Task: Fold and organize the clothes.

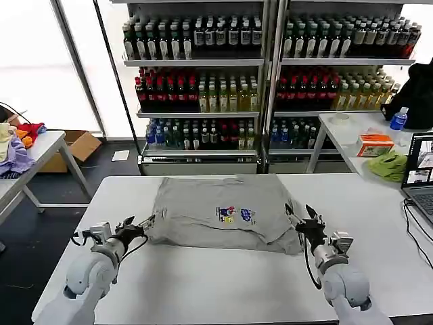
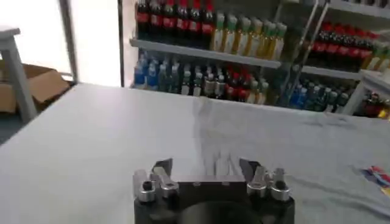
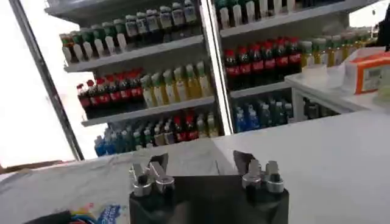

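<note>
The light grey polo shirt (image 1: 220, 210) lies on the white table (image 1: 223, 284), front up, its small multicoloured chest print (image 1: 234, 214) showing and its sides turned in. At the shirt's lower left corner my left gripper (image 1: 140, 224) stands open just above the table. My right gripper (image 1: 301, 215) is open at the lower right corner, over the cloth's edge. In the left wrist view the left gripper (image 2: 205, 165) holds nothing, and grey shirt cloth (image 2: 292, 152) lies ahead of it. In the right wrist view the right gripper (image 3: 201, 159) is also empty, with the shirt (image 3: 91, 182) ahead.
Shelves of bottles (image 1: 203, 88) stand behind the table. A side table (image 1: 352, 132) at the right carries a laptop (image 1: 419, 176), a lime-green cloth (image 1: 389, 166), an orange box (image 1: 374, 144) and a water bottle (image 1: 398, 120). Coloured garments (image 1: 15, 145) lie on a left table, with a cardboard box (image 1: 78, 145) behind it.
</note>
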Available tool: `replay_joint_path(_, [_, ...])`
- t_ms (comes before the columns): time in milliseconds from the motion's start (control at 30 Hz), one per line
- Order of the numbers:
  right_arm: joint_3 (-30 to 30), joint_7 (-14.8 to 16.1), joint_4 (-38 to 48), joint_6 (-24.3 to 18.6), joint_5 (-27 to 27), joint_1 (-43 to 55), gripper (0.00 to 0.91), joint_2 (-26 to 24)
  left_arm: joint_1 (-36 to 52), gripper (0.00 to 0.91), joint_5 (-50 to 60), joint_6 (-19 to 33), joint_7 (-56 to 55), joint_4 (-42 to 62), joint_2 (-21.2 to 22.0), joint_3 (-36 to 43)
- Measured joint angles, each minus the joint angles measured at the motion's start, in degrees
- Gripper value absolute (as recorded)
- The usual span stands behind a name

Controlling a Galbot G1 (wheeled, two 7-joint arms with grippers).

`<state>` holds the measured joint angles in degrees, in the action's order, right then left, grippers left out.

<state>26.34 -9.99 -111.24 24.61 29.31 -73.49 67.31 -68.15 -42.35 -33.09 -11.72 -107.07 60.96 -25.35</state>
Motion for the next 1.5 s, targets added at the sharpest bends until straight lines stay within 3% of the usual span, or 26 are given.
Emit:
replay_joint_path(333, [-1.70, -3.70, -1.02, 3.17, -2.31, -2.76, 0.907, 1.33, -2.28, 0.907, 0.85, 0.10, 0.91, -0.58, 1.23, 0.63])
replay_joint_path(433, [-2.30, -4.30, -0.32, 3.60, -2.55, -2.62, 0.786, 1.90, -1.83, 0.907, 1.03, 0.10, 1.00, -0.13, 1.61, 1.18])
replay_joint_path(500, [-2.73, -4.37, 0.21, 3.70, -2.71, -2.47, 0.484, 2.16, -1.40, 0.907, 1.08, 0.22, 1.04, 0.30, 1.97, 1.51])
replay_joint_path(533, [-2.93, -4.38, 0.43, 3.78, -2.78, -2.46, 0.010, 2.24, -1.20, 0.907, 1.09, 0.30, 1.12, 0.50, 2.11, 1.61])
replay_joint_path(600, [-3.31, -4.49, 0.94, 3.82, -3.13, -2.45, 0.000, 2.30, -0.78, 0.907, 1.14, 0.58, 1.26, 0.99, 2.39, 1.93])
replay_joint_path(667, [-3.47, -4.47, 1.39, 3.57, -3.37, -2.55, 0.000, 2.32, -0.35, 0.413, 1.16, 0.73, 1.41, 1.54, 2.57, 2.20])
replay_joint_path(733, [-3.41, -4.44, 1.53, 3.50, -3.45, -2.70, 0.000, 2.25, 0.12, 0.000, 1.19, 0.88, 1.50, 2.12, 2.74, 2.50])
replay_joint_path(1500, [-2.47, -1.43, -2.34, 1.86, -3.82, -8.27, 0.000, -0.34, -3.61, 0.000, 1.47, 0.90, 1.72, 0.56, 4.10, 0.59])
